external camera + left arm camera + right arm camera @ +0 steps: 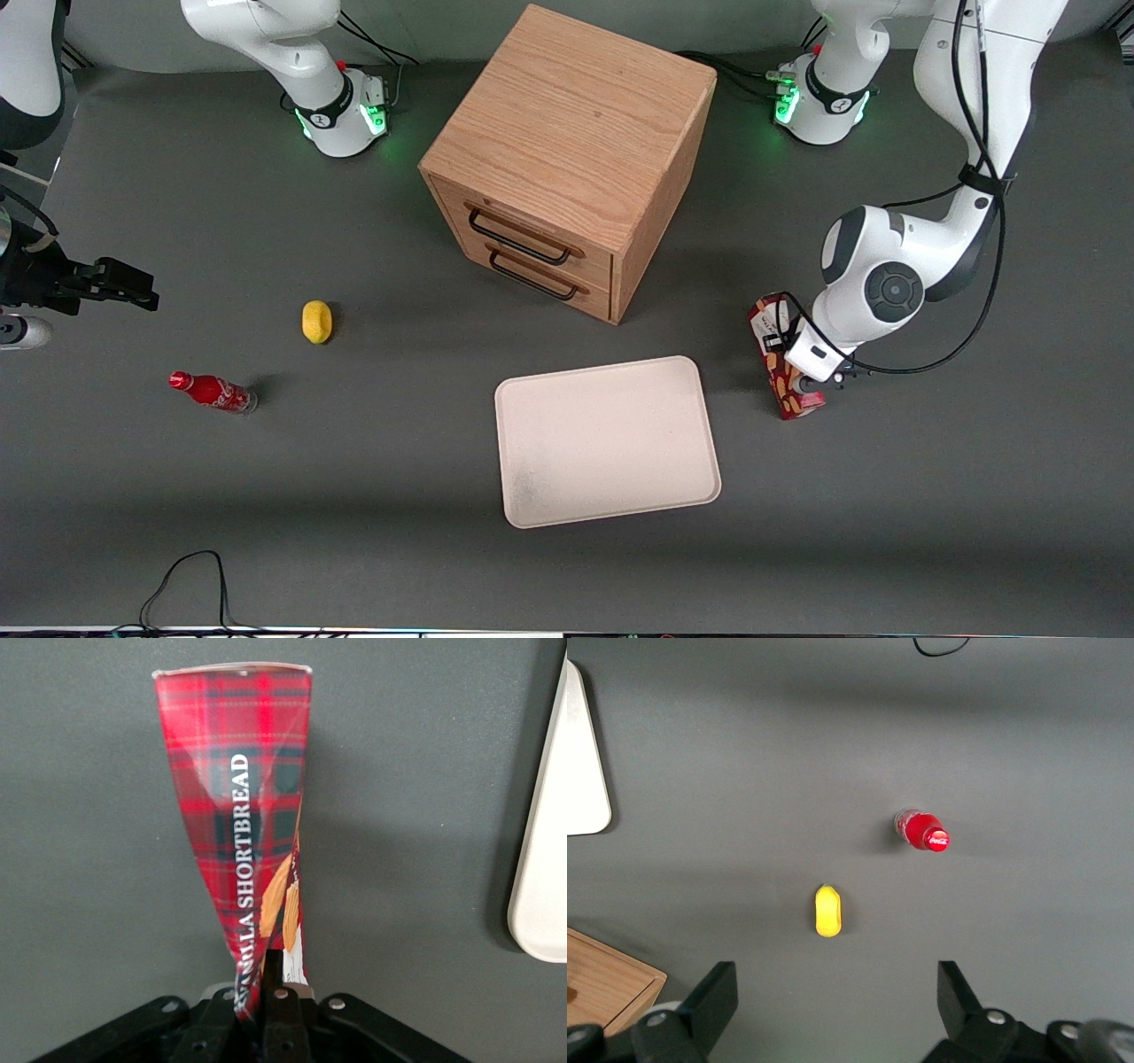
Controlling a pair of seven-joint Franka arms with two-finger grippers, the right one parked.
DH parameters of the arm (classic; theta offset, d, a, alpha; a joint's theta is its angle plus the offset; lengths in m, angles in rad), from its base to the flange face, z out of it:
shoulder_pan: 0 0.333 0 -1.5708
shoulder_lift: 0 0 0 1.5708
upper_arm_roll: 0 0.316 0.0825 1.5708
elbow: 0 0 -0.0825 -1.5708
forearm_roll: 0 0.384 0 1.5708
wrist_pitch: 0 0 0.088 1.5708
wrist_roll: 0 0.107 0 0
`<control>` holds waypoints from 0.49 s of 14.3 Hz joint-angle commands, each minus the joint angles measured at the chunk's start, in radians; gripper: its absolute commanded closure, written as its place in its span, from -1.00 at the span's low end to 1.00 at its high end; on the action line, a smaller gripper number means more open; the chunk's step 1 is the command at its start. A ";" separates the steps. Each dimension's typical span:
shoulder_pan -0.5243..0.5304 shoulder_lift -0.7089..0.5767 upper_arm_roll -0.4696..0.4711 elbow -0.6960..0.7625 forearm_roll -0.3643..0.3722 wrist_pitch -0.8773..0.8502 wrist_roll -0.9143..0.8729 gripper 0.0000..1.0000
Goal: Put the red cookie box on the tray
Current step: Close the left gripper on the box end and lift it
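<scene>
While the gripper (808,384) pinches the red cookie box (780,365), tray (607,440) holds nothing.

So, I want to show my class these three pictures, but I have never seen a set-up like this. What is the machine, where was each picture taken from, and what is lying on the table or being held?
These are two white robot arms bolted to a grey table. The wide picture looks down from the front. The other two come from small cameras on the arms' wrists.

One arm works. Its gripper, a two-finger clamp, is shut on the red cookie box; its wrist camera shows that tartan carton pinched at one end, with the tray's edge beside it.

The tray is cream and has nothing on it. A wooden drawer cabinet stands farther from the front camera. Toward the parked arm's end lie a yellow lemon-like object and a small red soda bottle.
</scene>
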 commanded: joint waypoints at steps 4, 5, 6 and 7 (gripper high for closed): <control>-0.005 -0.135 0.005 0.050 0.006 -0.175 0.006 1.00; 0.001 -0.185 0.005 0.071 0.006 -0.258 0.018 1.00; 0.003 -0.233 0.005 0.108 0.006 -0.336 0.044 1.00; 0.003 -0.270 0.005 0.167 0.005 -0.443 0.064 1.00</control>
